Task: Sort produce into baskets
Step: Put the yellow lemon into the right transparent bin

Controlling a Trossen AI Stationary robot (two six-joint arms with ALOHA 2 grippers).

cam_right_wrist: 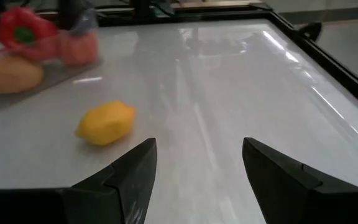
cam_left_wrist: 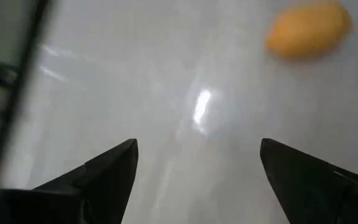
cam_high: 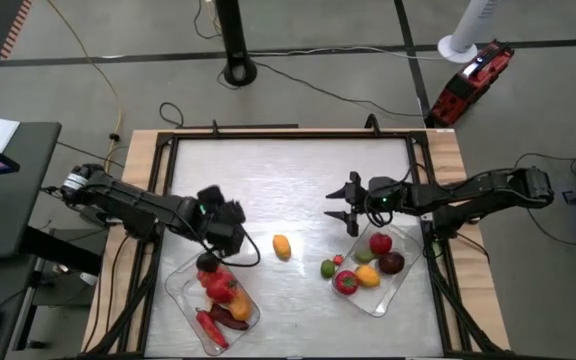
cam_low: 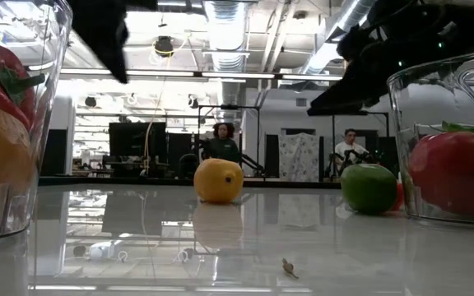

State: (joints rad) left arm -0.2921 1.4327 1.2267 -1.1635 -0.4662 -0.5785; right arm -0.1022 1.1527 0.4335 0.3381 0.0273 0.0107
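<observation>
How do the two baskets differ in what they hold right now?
The left basket holds mostly red pieces stacked in a line, with the left hand beside its upper end. The right basket holds a mix of red, yellow and dark purple; a green lime sits just outside it. Both are clear trays.

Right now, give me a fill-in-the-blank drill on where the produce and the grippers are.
1. The yellow-orange fruit lies on the bare table ____ the two trays.
2. The green lime lies just ____ the right tray.
3. The left gripper has its fingers ____.
4. The right gripper holds ____.

Missing words: between; outside; open; nothing
</observation>
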